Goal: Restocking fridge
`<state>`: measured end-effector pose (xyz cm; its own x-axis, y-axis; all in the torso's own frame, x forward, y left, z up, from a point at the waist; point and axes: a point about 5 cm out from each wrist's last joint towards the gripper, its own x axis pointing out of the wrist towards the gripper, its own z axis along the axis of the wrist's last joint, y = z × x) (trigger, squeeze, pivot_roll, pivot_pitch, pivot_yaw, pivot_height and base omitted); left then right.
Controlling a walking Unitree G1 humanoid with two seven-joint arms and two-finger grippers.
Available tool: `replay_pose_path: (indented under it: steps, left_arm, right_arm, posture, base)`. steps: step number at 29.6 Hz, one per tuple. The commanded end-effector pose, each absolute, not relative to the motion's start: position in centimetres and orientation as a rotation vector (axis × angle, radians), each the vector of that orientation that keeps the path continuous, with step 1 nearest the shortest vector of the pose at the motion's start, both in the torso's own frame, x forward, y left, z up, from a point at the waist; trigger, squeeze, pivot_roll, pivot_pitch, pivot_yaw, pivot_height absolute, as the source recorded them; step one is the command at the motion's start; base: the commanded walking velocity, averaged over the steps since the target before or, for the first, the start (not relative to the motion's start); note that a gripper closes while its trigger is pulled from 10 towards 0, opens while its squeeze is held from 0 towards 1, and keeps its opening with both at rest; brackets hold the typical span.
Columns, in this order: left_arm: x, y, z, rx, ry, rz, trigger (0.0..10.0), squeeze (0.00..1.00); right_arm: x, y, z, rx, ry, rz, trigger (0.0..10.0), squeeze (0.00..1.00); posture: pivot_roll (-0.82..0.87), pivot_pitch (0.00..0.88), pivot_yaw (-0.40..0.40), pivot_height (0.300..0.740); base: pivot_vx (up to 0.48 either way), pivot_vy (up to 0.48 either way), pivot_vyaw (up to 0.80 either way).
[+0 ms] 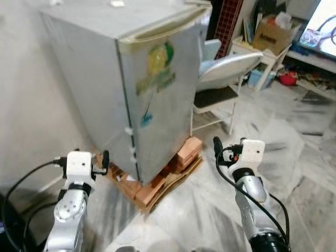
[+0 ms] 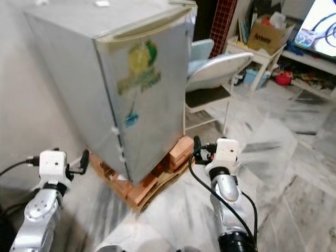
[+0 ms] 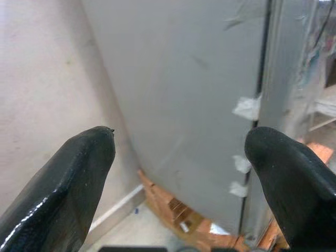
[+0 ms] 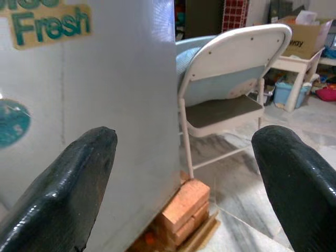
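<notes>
I'm looking down at a grey-veined marble floor (image 1: 294, 136) in a cluttered room. The small grey fridge (image 1: 157, 89), door shut, stands ahead on bricks (image 1: 184, 152) and flattened cardboard, a folding chair (image 1: 231, 68) just beside it. My left gripper (image 3: 181, 157) and right gripper (image 4: 184, 157) hover low before it, fingers spread, holding nothing
</notes>
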<state>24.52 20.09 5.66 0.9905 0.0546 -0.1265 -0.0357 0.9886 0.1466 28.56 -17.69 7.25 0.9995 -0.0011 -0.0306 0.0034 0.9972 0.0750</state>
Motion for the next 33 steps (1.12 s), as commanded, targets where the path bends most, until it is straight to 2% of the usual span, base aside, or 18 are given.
replay_pose_path:
  steps: [1, 6, 22, 27, 33]
  left_arm:
    - [24.6, 19.4, 5.6, 0.137, 0.129, 0.026, 10.0, 0.00]
    - [24.6, 19.0, 6.0, 0.153, 0.103, -0.007, 10.0, 0.00]
    - [24.6, 18.4, 6.2, 0.121, 0.085, -0.059, 10.0, 0.00]
    - [24.6, 18.3, 6.2, 0.117, 0.085, -0.062, 10.0, 0.00]
    - [24.8, 18.3, 6.2, 0.107, 0.089, -0.060, 10.0, 0.00]
  right_arm:
    - [28.4, -18.6, 7.1, 0.062, 0.038, -0.025, 10.0, 0.00]
    - [28.3, -18.6, 6.9, 0.051, 0.051, -0.027, 10.0, 0.00]
    - [28.4, -18.1, 7.3, 0.022, 0.029, -0.002, 10.0, 0.00]
    - [28.5, -18.1, 7.3, 0.024, 0.028, 0.001, 10.0, 0.00]
    - [28.6, -18.1, 7.5, 0.020, 0.021, 0.005, 10.0, 0.00]
  posture:
    - [0.05, 0.000, -0.022, 0.740]
    - [0.05, 0.000, -0.024, 0.740]
    - [0.05, 0.000, -0.025, 0.740]
    - [0.05, 0.000, -0.026, 0.740]
    - [0.05, 0.000, -0.028, 0.740]
  base:
    - [0.000, 0.416, 0.00]
    - [0.000, 0.000, -0.09]
    - [0.031, 0.000, -0.78]
    - [0.298, 0.362, -0.58]
    - [0.254, 0.407, 0.00]
